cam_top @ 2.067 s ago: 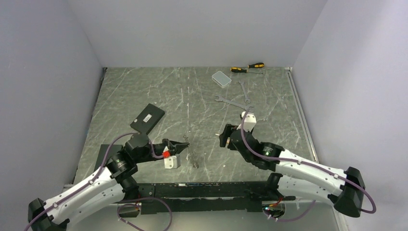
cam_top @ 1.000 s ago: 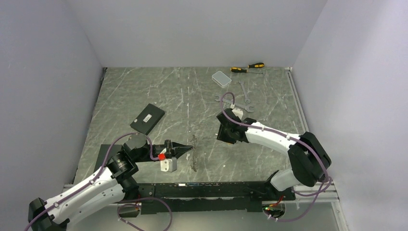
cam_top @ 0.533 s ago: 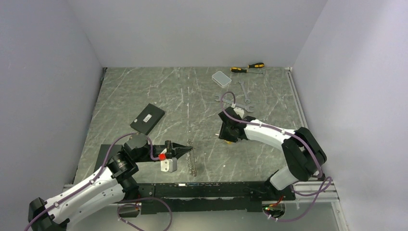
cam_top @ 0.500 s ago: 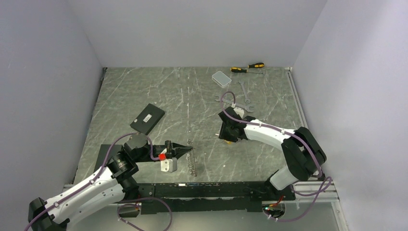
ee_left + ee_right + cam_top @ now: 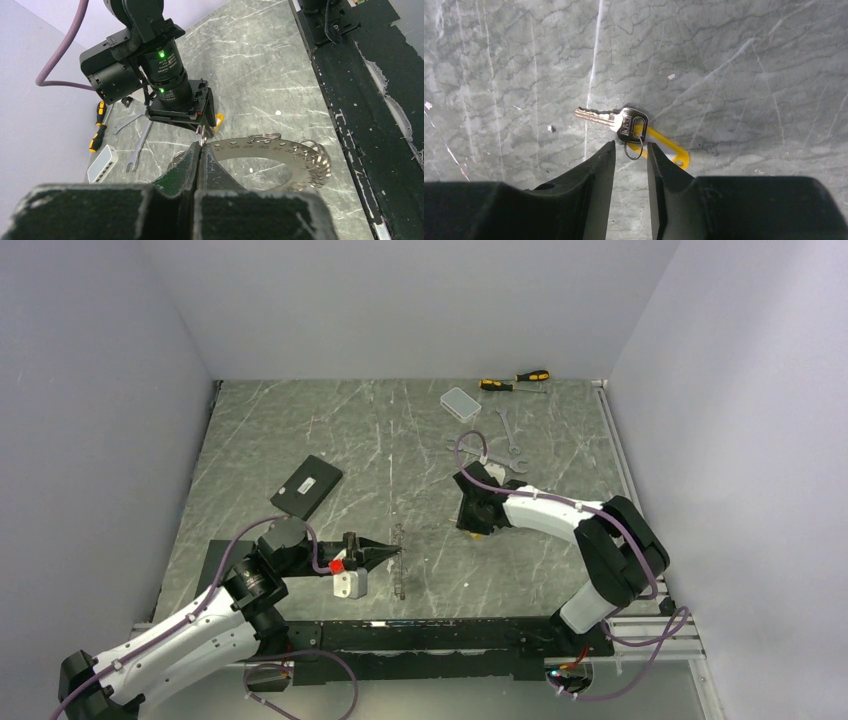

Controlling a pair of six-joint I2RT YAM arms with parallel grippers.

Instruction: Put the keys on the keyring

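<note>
Your right arm has pulled its elbow in since a second ago; from above, the right claw sits low at 2 o'clock of the left claw, which holds the keyring on edge; from the left wrist, that claw is pressed together on the keyring's band; from the right wrist, the right claw is spread part way over the key, blade toward 9 o'clock; drop straight down and pinch the head, not the yellow tag at 4 o'clock.

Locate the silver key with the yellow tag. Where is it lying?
In the right wrist view, the key lies flat on the marble table just beyond the tips of the open right claw, its yellow tag trailing toward the lower right.
</note>
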